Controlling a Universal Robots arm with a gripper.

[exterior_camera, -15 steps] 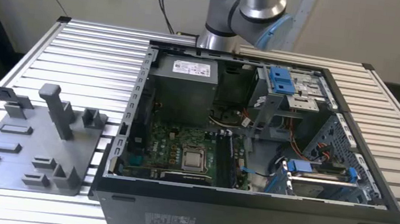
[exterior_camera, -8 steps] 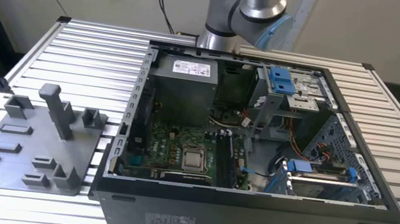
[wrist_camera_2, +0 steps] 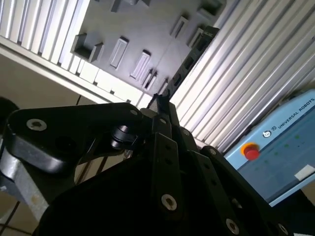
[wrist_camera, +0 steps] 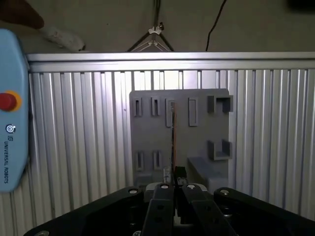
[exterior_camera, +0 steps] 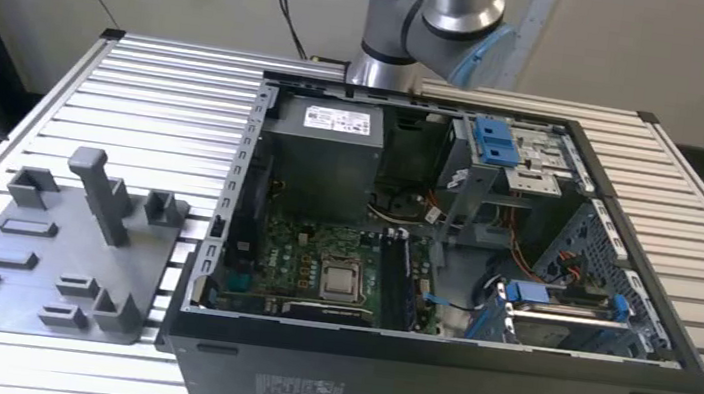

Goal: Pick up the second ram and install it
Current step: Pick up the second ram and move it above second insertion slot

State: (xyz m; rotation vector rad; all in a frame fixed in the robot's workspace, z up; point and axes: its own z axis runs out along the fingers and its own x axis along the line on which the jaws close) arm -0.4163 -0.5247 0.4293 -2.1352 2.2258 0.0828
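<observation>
In the first wrist view, the second ram point(wrist_camera: 173, 132) shows edge-on as a thin brownish strip that sticks out from between my fingers. My gripper point(wrist_camera: 173, 184) is shut on it and hangs high above the grey holder tray point(wrist_camera: 147, 132). The second wrist view shows the black fingers point(wrist_camera_2: 170, 123) closed to a narrow tip, my gripper point(wrist_camera_2: 160, 101) over the same tray point(wrist_camera_2: 123, 34). In the exterior view the tray point(exterior_camera: 31, 289) lies at the exterior view's left of the open computer case point(exterior_camera: 441, 347). Only the arm's lower joints point(exterior_camera: 427, 25) show there, behind the case.
The case lies open with the motherboard point(exterior_camera: 316, 268) and its memory slots point(exterior_camera: 405, 274) facing up, and blue drive brackets point(exterior_camera: 500, 140) at the exterior view's right. A pale blue pendant with a red button point(wrist_camera: 7, 101) lies on the slatted aluminium table point(wrist_camera: 275, 123).
</observation>
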